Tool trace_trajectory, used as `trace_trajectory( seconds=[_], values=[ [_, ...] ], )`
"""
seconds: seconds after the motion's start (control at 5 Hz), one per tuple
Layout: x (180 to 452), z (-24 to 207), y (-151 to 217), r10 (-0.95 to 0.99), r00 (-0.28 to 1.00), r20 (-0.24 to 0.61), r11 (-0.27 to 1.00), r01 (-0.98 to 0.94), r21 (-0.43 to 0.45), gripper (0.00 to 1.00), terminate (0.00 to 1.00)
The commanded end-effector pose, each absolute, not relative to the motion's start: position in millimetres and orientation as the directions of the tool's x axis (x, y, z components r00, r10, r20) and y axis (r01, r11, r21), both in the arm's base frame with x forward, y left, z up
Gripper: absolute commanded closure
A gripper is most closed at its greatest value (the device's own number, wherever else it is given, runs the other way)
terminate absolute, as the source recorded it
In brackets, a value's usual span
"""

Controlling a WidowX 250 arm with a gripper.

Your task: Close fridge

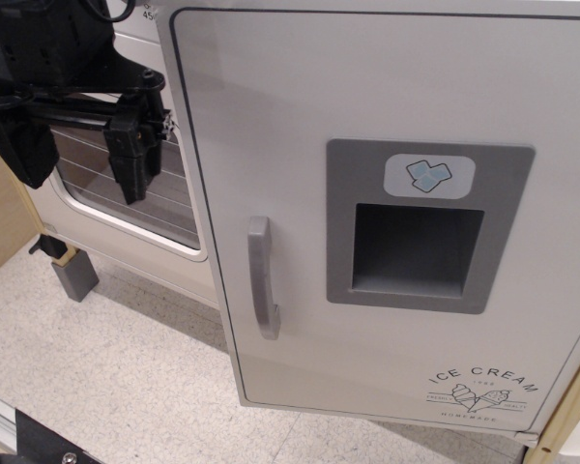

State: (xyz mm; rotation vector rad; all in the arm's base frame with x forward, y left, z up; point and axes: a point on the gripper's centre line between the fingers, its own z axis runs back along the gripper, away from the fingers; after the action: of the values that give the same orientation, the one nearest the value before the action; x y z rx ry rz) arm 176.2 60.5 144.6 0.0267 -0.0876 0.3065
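All-black robot arm, upper left of the view. Hand (77,145) is matte black plastic and metal with two blocky fingers (135,153); the near finger is rectangular with stepped edges, the other is wider and partly cut off by the frame edge. A flat black crossbar links them, a thin metal rod running beneath it. Rounded screw or pivot head on the bracket. Bulky black wrist housing above, with a dark cable looping at the top.

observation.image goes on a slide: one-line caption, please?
Black end effector beside the off-white toy fridge door with grey handle and ice-dispenser recess.
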Motion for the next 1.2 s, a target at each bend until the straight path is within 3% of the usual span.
trace_trajectory(
  seconds=[0.0, 0.2, 0.4, 1.0],
  values=[
    [176.2, 144.6, 60.5, 0.3, 0.95, 0.09, 0.953, -0.302, 0.013, 0.0, 0.0],
    [168.8, 137.9, 39.8, 0.267, 0.962, 0.059, 0.961, -0.271, 0.056, 0.0, 0.0],
    [171.2, 138.2, 14.3, 0.293, 0.954, 0.063, 0.955, -0.295, 0.027, 0.0, 0.0],
    [210.1, 131.3, -11.0, 0.334, 0.922, 0.197, 0.943, -0.326, -0.073, 0.0, 0.0]
  ],
)
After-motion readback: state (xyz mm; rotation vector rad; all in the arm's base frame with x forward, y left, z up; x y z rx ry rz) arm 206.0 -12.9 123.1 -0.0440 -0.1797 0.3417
